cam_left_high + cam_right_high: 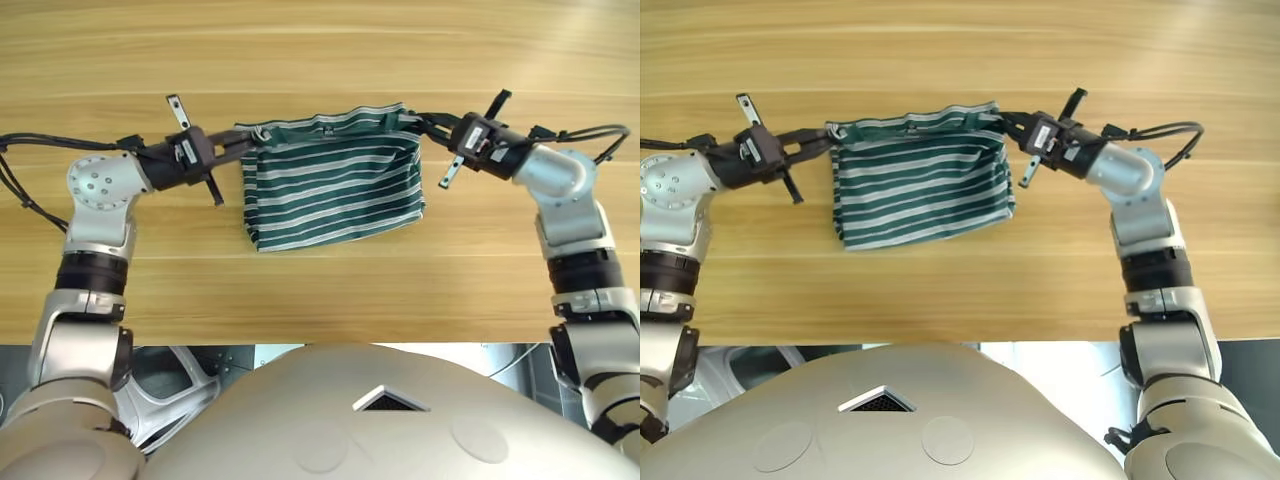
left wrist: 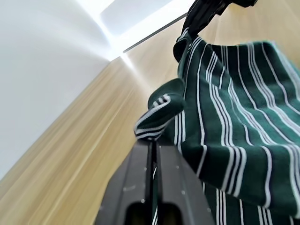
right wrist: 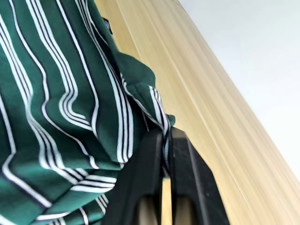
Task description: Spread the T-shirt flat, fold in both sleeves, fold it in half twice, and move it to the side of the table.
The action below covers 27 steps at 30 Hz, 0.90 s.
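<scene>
The green T-shirt with white stripes (image 1: 330,185) hangs folded over the middle of the wooden table (image 1: 320,40), held up by its far edge. My left gripper (image 1: 245,137) is shut on the shirt's far left corner, and cloth (image 2: 159,110) bunches at its fingertips. My right gripper (image 1: 418,118) is shut on the far right corner, with cloth (image 3: 140,93) pinched between its fingers (image 3: 152,154). The shirt's near edge (image 1: 335,235) rests on the tabletop. The far edge sags a little between the two grippers.
Bare wooden tabletop lies on every side of the shirt, with wide room at the far side (image 1: 960,50) and along the near edge (image 1: 320,300). Cables (image 1: 40,140) trail from both wrists over the table.
</scene>
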Each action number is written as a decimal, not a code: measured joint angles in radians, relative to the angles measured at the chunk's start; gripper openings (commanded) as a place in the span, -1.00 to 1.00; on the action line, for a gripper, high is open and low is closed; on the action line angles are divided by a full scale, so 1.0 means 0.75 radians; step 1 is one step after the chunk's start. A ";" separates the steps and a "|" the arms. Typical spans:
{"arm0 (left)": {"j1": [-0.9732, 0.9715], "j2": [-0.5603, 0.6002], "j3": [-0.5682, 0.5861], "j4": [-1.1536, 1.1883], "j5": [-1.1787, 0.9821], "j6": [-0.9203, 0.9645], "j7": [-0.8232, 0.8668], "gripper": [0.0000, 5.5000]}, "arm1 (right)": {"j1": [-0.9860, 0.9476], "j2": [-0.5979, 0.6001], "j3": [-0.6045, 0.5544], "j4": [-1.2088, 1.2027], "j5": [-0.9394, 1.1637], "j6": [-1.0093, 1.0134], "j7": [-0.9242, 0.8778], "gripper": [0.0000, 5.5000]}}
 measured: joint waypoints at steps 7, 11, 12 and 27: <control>-0.142 -0.091 0.025 0.331 0.090 -0.094 0.056 -1.00 | -0.227 0.147 0.021 0.409 -0.074 -0.127 -0.152 -1.00; -0.212 -0.125 0.026 0.512 0.186 -0.146 0.154 -1.00 | -0.322 0.199 0.021 0.626 -0.110 -0.197 -0.251 -1.00; -0.235 -0.132 0.024 0.554 0.220 -0.157 0.195 -1.00 | -0.344 0.208 0.024 0.680 -0.127 -0.208 -0.278 -1.00; -0.408 -0.245 -0.126 0.977 0.653 -0.131 0.691 -1.00 | -0.457 0.404 0.073 1.162 -0.256 -0.261 -0.492 -1.00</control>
